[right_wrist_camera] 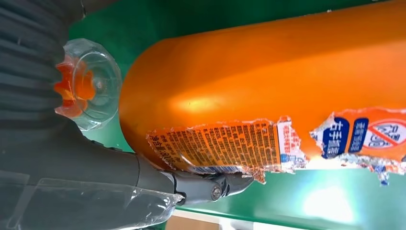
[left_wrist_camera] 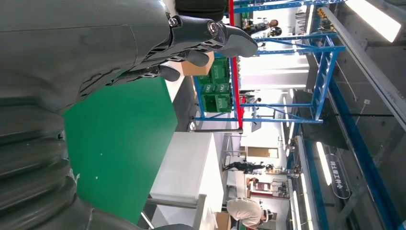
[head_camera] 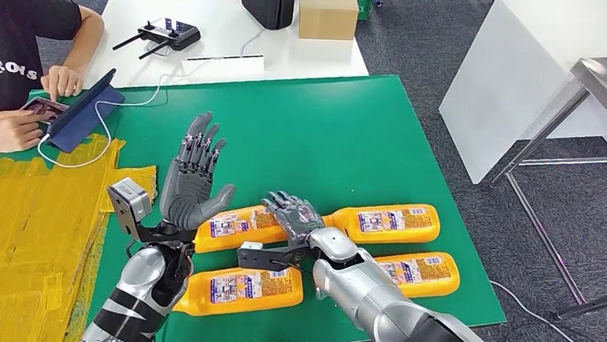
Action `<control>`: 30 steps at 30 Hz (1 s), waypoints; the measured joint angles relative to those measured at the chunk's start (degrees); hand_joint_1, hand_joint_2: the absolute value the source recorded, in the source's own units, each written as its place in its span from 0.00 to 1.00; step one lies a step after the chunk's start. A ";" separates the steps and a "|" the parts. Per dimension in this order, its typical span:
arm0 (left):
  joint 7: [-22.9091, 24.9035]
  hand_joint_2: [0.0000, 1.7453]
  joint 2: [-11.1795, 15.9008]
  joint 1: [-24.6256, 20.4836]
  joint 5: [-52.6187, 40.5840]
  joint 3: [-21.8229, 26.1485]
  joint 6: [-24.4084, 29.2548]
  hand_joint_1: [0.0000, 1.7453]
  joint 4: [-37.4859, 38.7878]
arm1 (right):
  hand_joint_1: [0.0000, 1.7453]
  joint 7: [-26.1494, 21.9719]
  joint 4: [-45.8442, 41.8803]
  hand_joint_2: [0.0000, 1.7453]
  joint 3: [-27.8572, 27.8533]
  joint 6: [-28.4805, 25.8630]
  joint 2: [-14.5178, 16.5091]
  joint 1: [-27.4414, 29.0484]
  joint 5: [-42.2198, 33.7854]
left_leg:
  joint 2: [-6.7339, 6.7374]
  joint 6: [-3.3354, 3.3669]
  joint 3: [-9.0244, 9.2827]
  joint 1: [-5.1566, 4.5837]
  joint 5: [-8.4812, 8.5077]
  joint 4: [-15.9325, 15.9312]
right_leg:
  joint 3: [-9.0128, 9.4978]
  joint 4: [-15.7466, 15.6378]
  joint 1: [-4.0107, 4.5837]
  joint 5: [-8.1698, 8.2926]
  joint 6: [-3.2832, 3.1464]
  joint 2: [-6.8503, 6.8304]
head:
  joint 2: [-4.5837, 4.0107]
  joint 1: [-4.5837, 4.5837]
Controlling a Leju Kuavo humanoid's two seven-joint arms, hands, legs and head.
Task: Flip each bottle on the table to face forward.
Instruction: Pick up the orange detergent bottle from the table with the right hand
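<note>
1. Bottles: four orange bottles lie on their sides in two rows on the green worktop (head_camera: 349,134). Far left bottle (head_camera: 231,226); far right bottle (head_camera: 388,222); near left bottle (head_camera: 239,289); near right bottle (head_camera: 428,273).
2. Labels: printed labels face up on all four bottles in the head view.
3. Left hand (head_camera: 194,185): raised above the worktop beside the far left bottle, palm upright, fingers spread, holding nothing.
4. Right hand (head_camera: 294,217): resting palm down on the far row, between the far left bottle and the far right bottle. In the right wrist view a dark fingertip (right_wrist_camera: 210,187) touches an orange bottle body at its torn label; whether the fingers actually grip it cannot be told.
5. Surroundings: a person (head_camera: 16,62) sits at the far left with a phone; a remote controller (head_camera: 166,32) and a cardboard box (head_camera: 327,9) stand on the white table beyond.
</note>
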 joint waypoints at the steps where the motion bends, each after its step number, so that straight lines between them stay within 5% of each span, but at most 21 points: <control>1: 0.00 1.00 0.01 0.03 0.00 0.00 0.00 0.00 -0.02 | 0.24 0.11 0.09 1.00 0.00 -0.03 0.03 0.00 0.40 | 0.00 0.00 0.00 0.00 0.00 0.00 | 0.00 0.00 0.00 0.00 0.00 0.00 | 0.00 0.00; 9: 0.00 1.00 0.02 0.42 0.01 0.00 0.00 0.00 -0.04 | 0.34 0.70 0.47 1.00 0.00 -0.19 0.17 0.04 2.37 | 0.00 0.00 0.01 0.00 0.00 0.00 | 0.00 0.00 0.00 0.00 0.00 0.00 | 0.00 0.00; 14: 0.00 1.00 0.02 0.64 0.01 0.00 0.00 0.00 -0.11 | 0.74 1.29 0.56 1.00 0.16 -0.09 0.20 0.04 3.81 | 0.00 0.00 0.01 0.00 0.00 0.00 | 0.00 0.00 0.00 0.00 0.00 0.00 | 0.00 0.00; 20: 0.00 1.00 0.02 0.65 0.01 0.00 -0.01 0.00 -0.12 | 0.98 3.82 0.62 1.00 1.31 1.15 0.28 -0.20 8.14 | 0.00 0.00 0.06 0.00 0.00 0.00 | 0.05 -0.01 0.00 0.00 0.00 0.00 | 0.00 0.00; 30: -0.24 1.00 0.05 0.86 0.01 0.05 -0.19 0.00 -0.70 | 1.00 7.01 0.63 1.00 2.02 0.45 0.47 -0.67 12.21 | 0.00 0.00 0.14 0.00 0.00 0.00 | 0.15 -0.01 -0.01 0.00 0.00 -0.01 | 0.00 0.00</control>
